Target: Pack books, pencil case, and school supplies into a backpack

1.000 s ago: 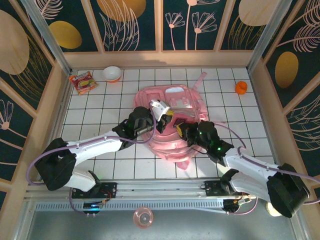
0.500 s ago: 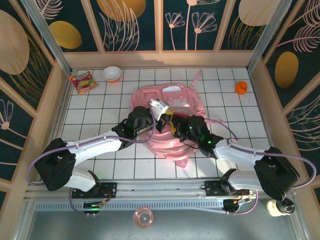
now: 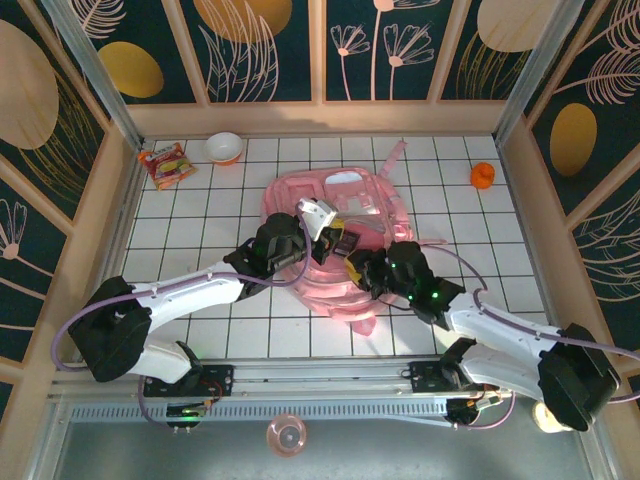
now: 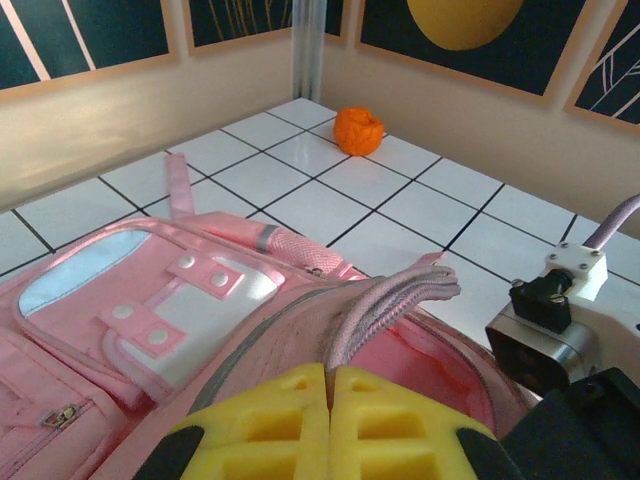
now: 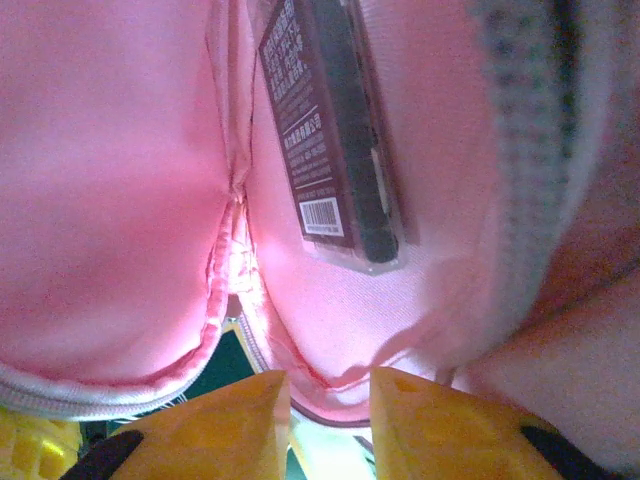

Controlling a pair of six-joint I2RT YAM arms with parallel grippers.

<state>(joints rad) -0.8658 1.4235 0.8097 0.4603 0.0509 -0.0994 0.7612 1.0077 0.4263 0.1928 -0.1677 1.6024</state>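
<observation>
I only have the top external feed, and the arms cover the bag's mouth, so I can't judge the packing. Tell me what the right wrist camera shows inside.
Observer: A dark slim packet with a barcode label lies against the pink lining inside the backpack.
Operator: Report the right fingers.
Observer: The right fingers stand apart with nothing between them, close to the edge of the opening.
Operator: Now give me the left wrist.
Observer: The left fingers are pressed together on the backpack's grey-pink rim, which arches up from between them.
</observation>
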